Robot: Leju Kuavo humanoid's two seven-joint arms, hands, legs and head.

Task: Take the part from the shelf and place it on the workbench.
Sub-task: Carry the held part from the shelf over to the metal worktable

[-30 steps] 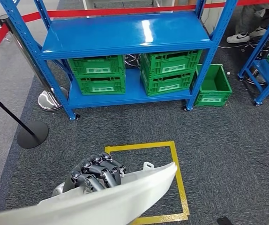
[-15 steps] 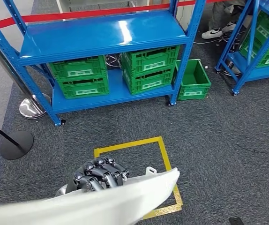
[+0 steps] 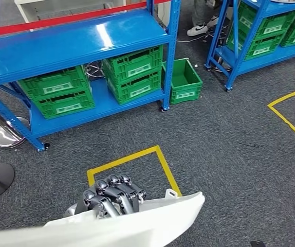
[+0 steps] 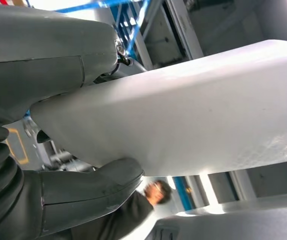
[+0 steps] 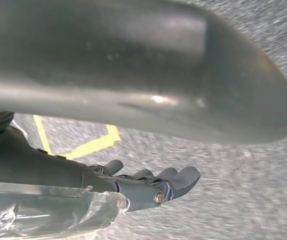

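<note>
Along the bottom edge of the head view, the left hand (image 3: 111,198) is gripping the long white part (image 3: 146,221), its dark fingers (image 3: 116,191) curling over the upper edge; in the left wrist view the thumb (image 4: 93,187) is pressing against the part's other face. In the right wrist view the right hand (image 5: 153,182) is empty, with fingers extended over the open floor. Mid-frame, yellow floor tape (image 3: 165,167) is framing a square on the carpet. Upper left, the blue shelf (image 3: 72,38) is holding green crates (image 3: 132,72). Judging from this, the pickup is done; the carry and placement are remaining, with no workbench visible.
</note>
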